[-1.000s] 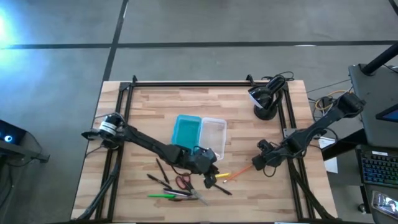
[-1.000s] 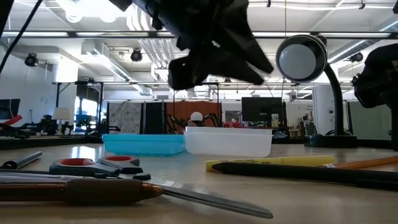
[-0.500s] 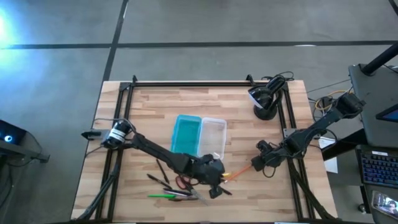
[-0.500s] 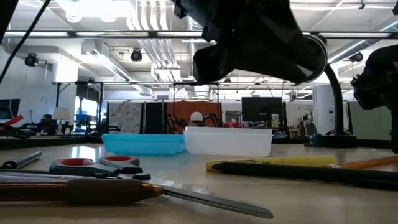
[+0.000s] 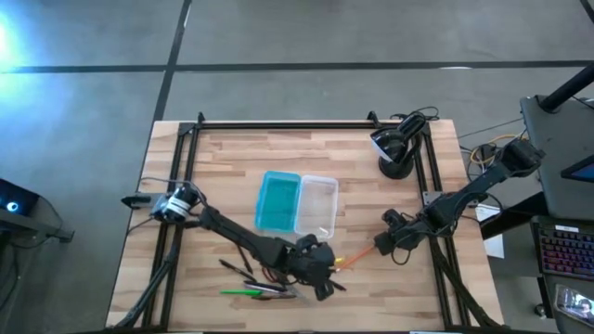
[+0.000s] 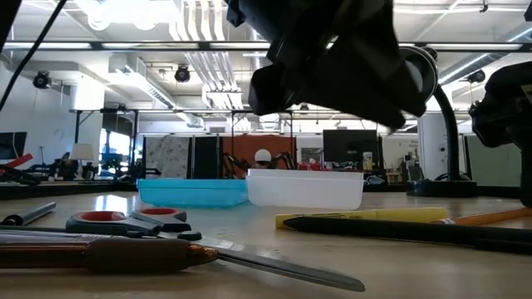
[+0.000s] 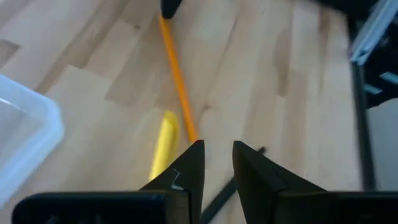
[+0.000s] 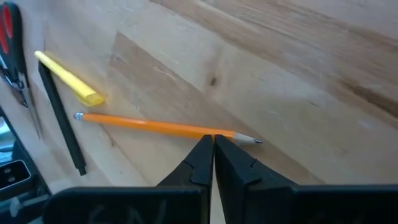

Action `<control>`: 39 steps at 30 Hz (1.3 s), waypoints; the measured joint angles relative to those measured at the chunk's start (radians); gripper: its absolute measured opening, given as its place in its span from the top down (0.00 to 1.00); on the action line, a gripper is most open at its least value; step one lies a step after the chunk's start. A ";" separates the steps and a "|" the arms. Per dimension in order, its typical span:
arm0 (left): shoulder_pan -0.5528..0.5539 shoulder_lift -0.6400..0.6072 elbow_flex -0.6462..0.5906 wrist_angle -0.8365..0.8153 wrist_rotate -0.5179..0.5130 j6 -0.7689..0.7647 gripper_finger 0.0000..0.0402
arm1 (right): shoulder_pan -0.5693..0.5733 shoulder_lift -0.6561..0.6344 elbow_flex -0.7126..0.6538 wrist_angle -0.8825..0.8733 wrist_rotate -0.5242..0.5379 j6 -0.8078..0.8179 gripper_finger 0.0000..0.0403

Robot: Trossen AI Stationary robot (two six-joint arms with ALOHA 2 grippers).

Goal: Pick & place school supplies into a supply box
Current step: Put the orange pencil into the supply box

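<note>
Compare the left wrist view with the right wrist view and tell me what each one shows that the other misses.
Only the left wrist view shows a corner of the clear supply box and the left end effector, its fingers slightly apart and holding nothing. Only the right wrist view shows the red-handled scissors at the picture's edge, the orange pencil's sharpened tip, and the shut right end effector. Both show the orange pencil, the yellow marker, a black pen and the wooden table.

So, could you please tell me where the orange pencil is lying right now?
In the high view the orange pencil lies on the table's front right part, between the left end effector and the right end effector, beside the yellow pen.
</note>
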 joint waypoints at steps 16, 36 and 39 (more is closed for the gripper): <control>-0.008 0.030 0.012 0.025 -0.113 -0.200 0.83 | 0.000 -0.019 0.038 -0.113 -0.007 -0.059 0.98; -0.023 0.225 0.259 -0.136 -0.119 -0.076 0.69 | 0.000 -0.019 0.031 -0.111 -0.013 -0.112 0.98; -0.021 0.255 0.323 -0.221 -0.137 -0.108 0.69 | 0.000 -0.019 0.029 -0.111 -0.013 -0.113 0.98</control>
